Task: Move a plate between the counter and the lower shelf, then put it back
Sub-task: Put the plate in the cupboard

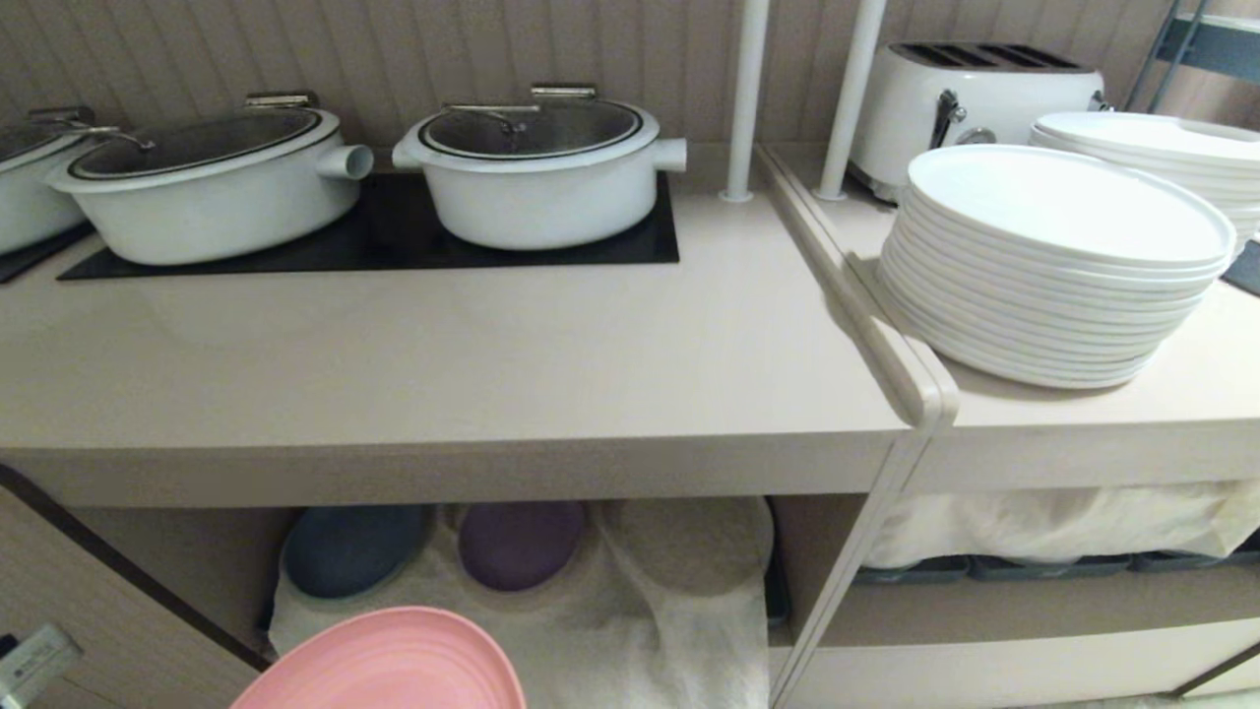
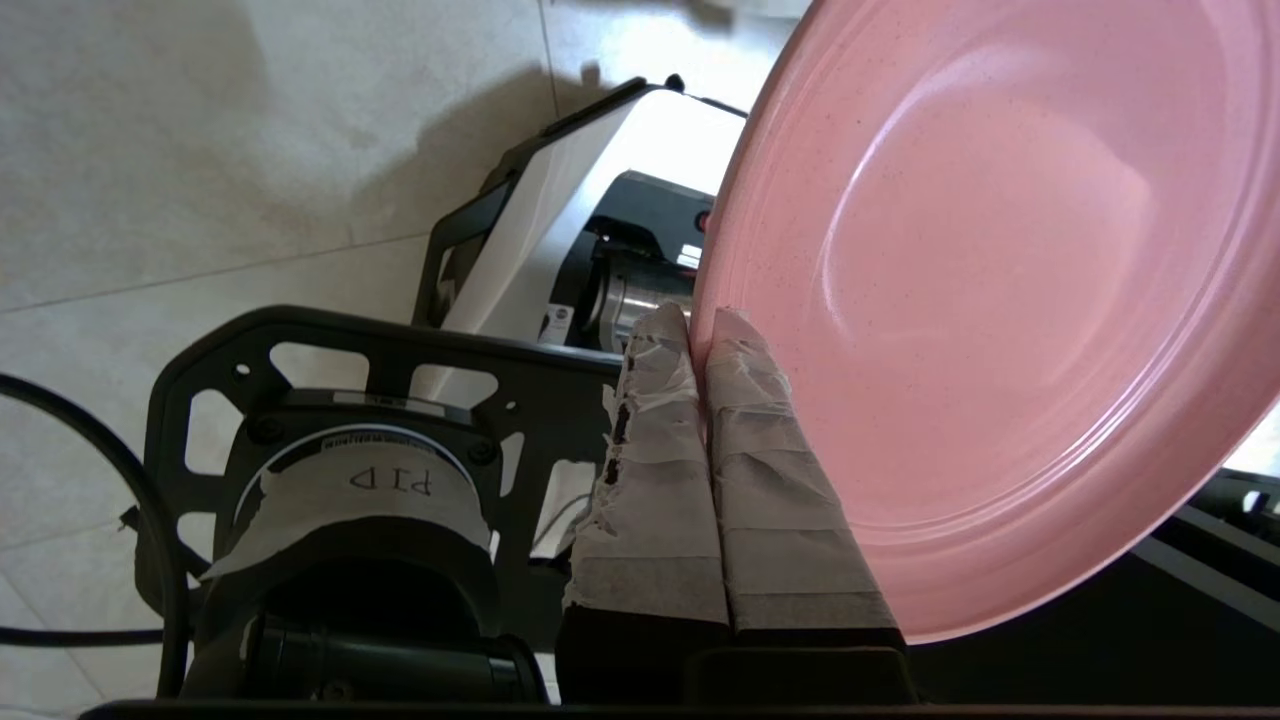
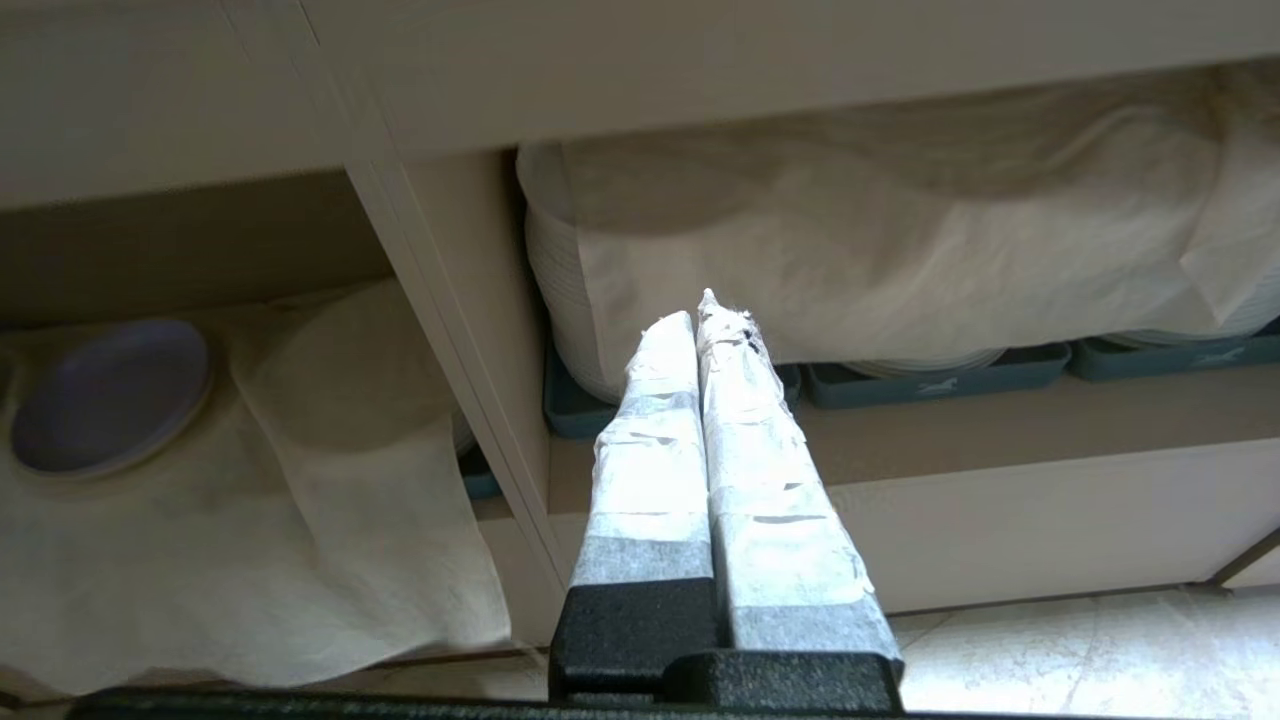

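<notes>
The left pincer (image 2: 700, 325) clamps the rim of the plate (image 1: 389, 662), carrying it low before the lower shelf (image 1: 551, 630), probably for placement on its cloth (image 1: 630, 640), while the right pincer (image 3: 697, 310) idles closed and empty beneath the tabletop (image 1: 443, 364).

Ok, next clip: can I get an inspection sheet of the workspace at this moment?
Surface: counter bare in front; two white pots on its black hob.
Job's things: pink plate held below counter height, outside the lower shelf.
Clutter: white plate stack and toaster to the right; blue plate and purple plate on the shelf cloth.
Grippers: left gripper shut on the plate's rim; right gripper shut, empty.
Cables: black cable looping by the robot's own arm.
Surroundings: tiled floor.
</notes>
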Controlling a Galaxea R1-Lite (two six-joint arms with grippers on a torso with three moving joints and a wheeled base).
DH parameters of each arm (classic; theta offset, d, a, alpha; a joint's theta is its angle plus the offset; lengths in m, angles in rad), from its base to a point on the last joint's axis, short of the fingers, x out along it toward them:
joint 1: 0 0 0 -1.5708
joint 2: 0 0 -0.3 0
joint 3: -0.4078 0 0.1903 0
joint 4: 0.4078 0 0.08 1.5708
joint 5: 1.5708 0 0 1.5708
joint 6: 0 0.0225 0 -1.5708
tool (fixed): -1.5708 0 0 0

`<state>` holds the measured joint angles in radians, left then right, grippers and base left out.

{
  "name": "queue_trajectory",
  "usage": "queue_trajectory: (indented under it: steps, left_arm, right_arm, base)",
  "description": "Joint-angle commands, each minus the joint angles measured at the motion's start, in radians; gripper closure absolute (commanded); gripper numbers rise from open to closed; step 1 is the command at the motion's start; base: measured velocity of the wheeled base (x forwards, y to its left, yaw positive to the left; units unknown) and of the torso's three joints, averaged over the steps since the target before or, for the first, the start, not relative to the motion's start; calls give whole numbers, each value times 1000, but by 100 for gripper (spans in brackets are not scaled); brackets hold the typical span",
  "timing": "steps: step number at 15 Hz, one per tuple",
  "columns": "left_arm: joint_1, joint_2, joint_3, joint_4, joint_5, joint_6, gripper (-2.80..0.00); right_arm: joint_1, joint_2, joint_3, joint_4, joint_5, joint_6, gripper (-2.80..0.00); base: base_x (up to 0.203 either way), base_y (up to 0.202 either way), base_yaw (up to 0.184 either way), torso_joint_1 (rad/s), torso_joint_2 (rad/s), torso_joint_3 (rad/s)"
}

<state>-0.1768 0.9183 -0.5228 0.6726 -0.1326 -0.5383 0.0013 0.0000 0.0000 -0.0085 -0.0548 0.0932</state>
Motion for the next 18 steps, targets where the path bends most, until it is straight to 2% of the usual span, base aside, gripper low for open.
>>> queue_trajectory:
  steps: [1, 18]
  left_arm:
    - [0, 2, 0, 4, -1, -3, 0]
    - [0, 7, 1, 4, -1, -3, 0]
  right_arm:
    - [0, 2, 0, -1, 0, 0, 0]
    - [0, 2, 0, -1, 0, 0, 0]
  base:
    - [0, 0, 0, -240, 534, 294]
    - [0, 0, 0, -205, 491, 288]
